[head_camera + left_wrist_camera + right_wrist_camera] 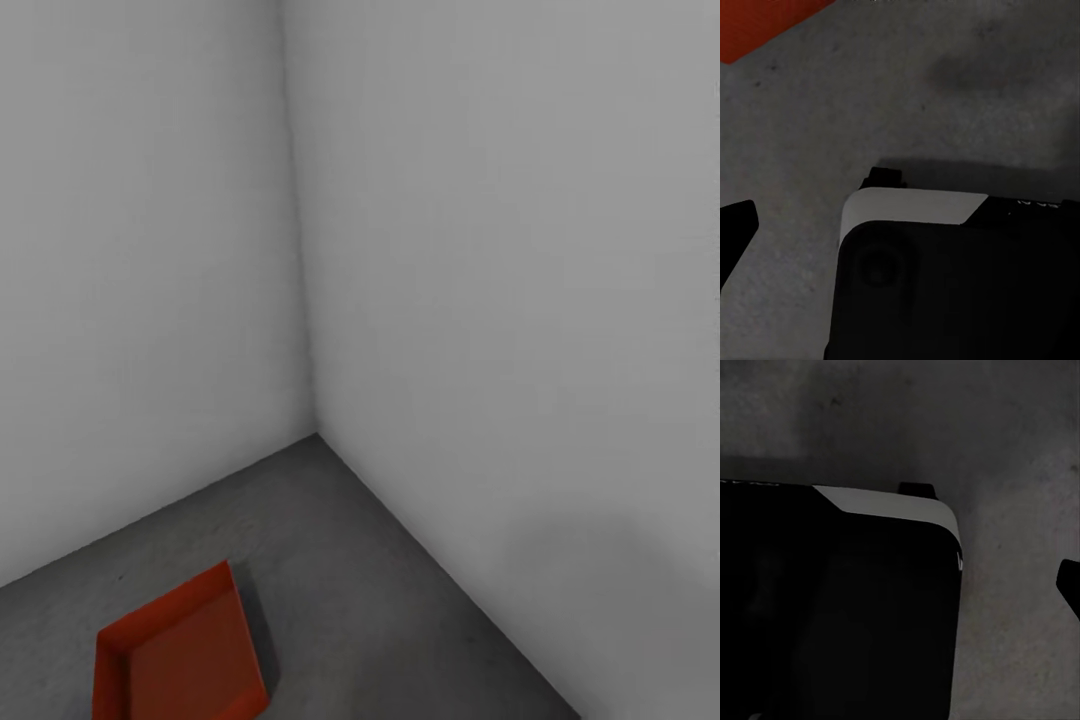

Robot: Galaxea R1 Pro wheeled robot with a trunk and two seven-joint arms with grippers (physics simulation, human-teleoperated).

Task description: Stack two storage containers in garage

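Two wrist cams give little on the jaws: left wrist view shows one dark fingertip (736, 225) at the frame edge, right wrist view shows one dark fingertip (1069, 581) likewise, and no opposing finger is visible in either, so jaw spread cannot be told for L or R. Nothing is seen between or against those tips; judged from that, neither gripper carries a load, but this is not confirmed. Both wrist cams look down past the robot's base (952, 277), a black body w/ a white corner panel, onto the floor (1012, 450), dark grey speckled concrete. Left wrist view also catches an orange-red corner of a storage container (765, 26) at the frame edge, lying apart from the base. Head view: that container (180, 660) sits open side up on the concrete, near a corner where two plain white walls (500, 250) meet; its interior appears empty and nothing is stacked on it. Location matches the garage. Status est.: step 1 (one container on garage floor) looks done. Remaining: the second container must be brought from the living room and set on top of this one.
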